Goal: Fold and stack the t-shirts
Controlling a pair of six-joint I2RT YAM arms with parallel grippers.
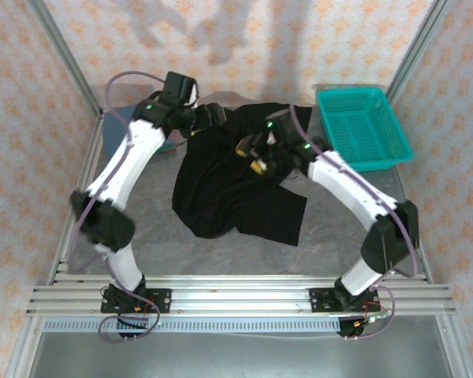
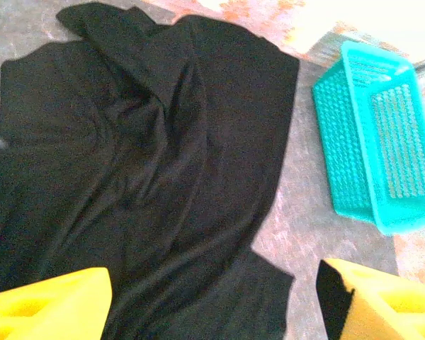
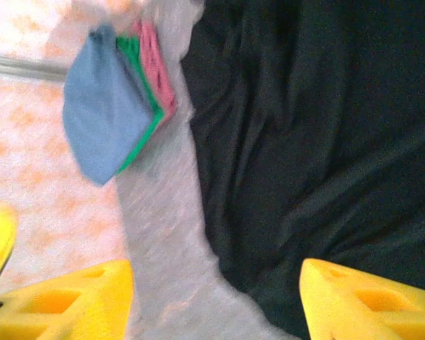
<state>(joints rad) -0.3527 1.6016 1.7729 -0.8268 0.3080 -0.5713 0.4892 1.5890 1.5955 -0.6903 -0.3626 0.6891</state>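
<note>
White shells, black joints showing on left arm and right arm. Purple cables looping alongside. Green lights glowing near wrists. Yellow fingers sitting in lower corners of wrist views.

Orange-flowered walls enclose a grey table.

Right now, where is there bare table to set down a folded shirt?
Bare table runs along the near edge, between the black t-shirt's hem and the rail. A narrower strip lies between that shirt and the teal basket. Crowded: the far left corner, where the folded stack and left arm sit.
</note>
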